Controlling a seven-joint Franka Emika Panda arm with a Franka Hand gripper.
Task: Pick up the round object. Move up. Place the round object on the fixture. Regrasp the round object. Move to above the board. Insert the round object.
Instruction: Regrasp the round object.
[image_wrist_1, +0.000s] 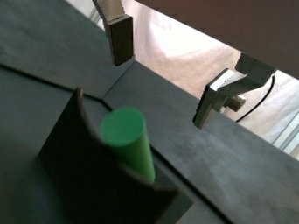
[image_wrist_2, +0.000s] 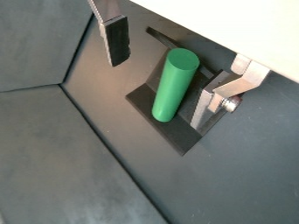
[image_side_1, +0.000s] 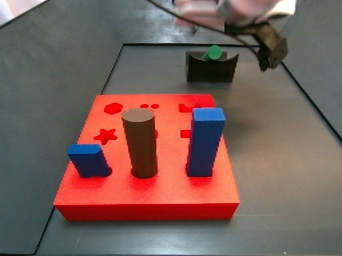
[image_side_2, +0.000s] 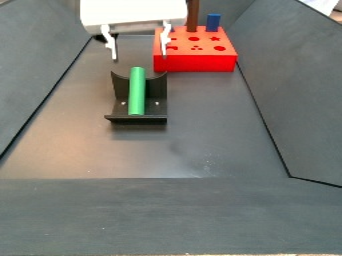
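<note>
We see the board near the bench's front edge in a side view, carrying a brown cylinder and blue blocks. Behind it, toward the far edge, sits the fixture, with the round object lying in its notch. The gripper hangs above the round object, its plates apart and holding nothing.

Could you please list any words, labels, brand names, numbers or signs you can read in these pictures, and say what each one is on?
None: no readable text appears in any view.
The round object, the fixture and the board are unmarked; the board carries only cut-out shapes.
The gripper, above the fixture with its jaws open either side of the round object, bears no legible label.
</note>
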